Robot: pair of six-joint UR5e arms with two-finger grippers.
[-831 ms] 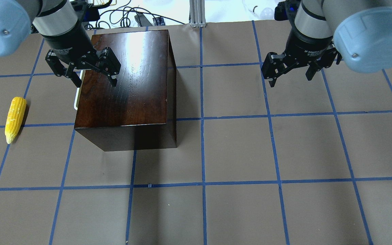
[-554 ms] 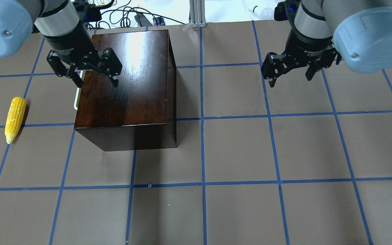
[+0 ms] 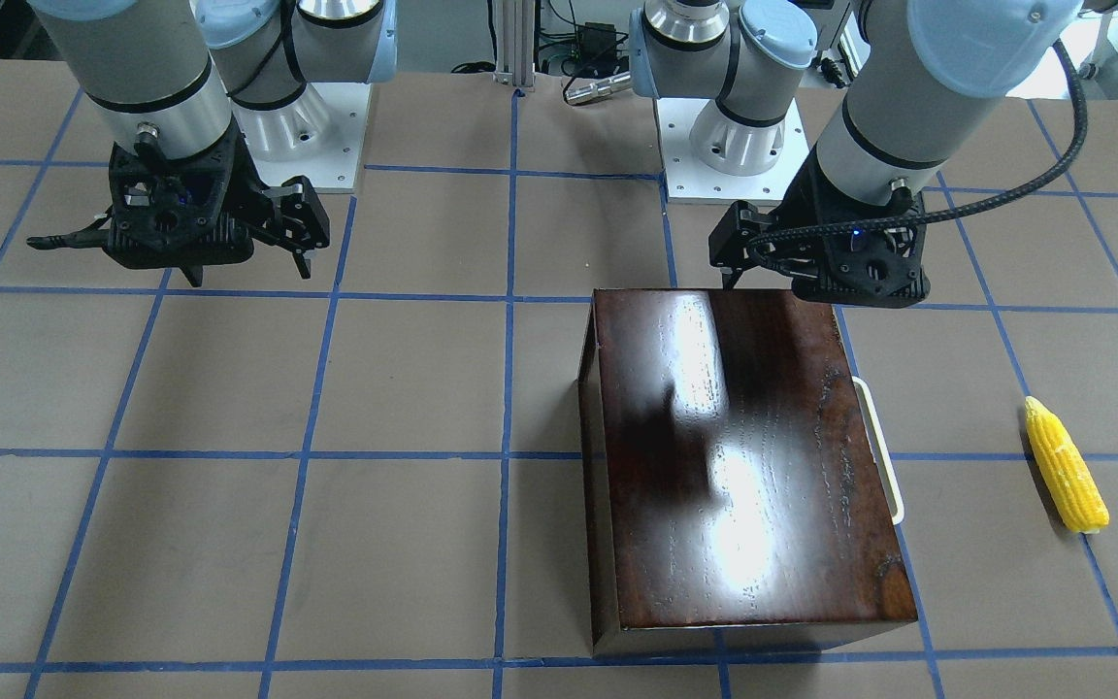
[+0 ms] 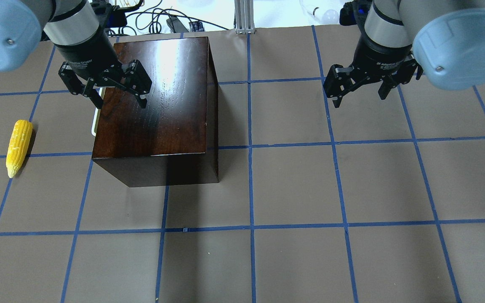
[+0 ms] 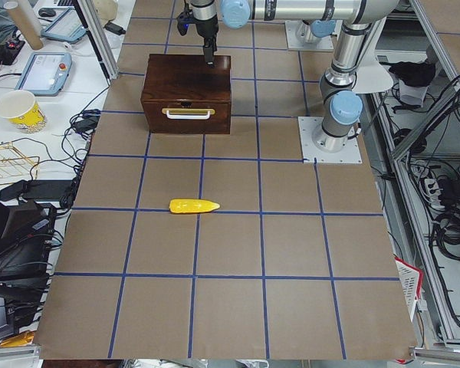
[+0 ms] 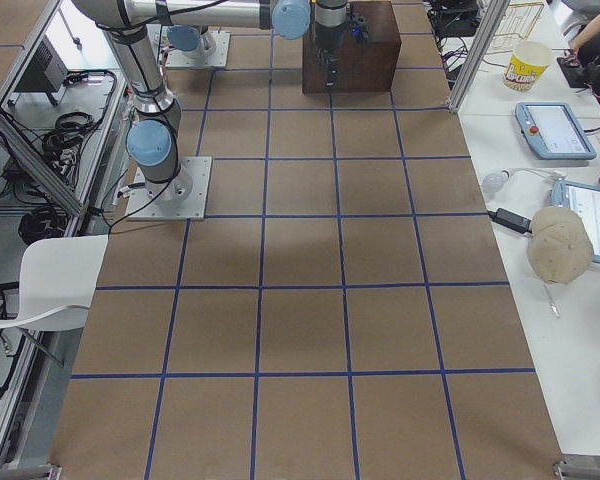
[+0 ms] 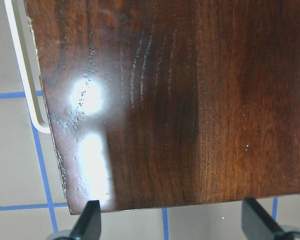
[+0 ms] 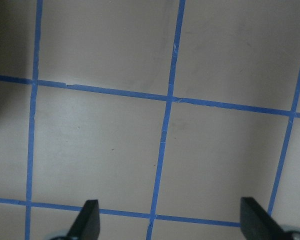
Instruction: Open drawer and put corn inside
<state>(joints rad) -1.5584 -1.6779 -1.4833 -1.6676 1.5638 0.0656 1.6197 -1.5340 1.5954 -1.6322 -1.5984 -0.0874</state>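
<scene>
The dark reddish-brown box (image 4: 154, 105) stands on the table, and its drawer (image 5: 186, 116) is shut. The white bar handle (image 4: 94, 123) is on the side that faces the corn; it also shows in the left wrist view (image 7: 25, 70). The yellow corn (image 4: 18, 147) lies flat on the table to the left of the box, apart from it, and shows in the front view (image 3: 1066, 464) too. My left gripper (image 4: 120, 101) is open and empty, above the box top near its handle edge. My right gripper (image 4: 360, 97) is open and empty, above bare table far to the right.
The table is brown with blue tape grid lines (image 4: 251, 227). Cables and a metal post (image 4: 244, 17) sit beyond the far edge. The two arm bases (image 3: 734, 126) stand on the robot's side of the box.
My left gripper has stayed in place over the box top. The box, the corn and the right arm have not moved.
</scene>
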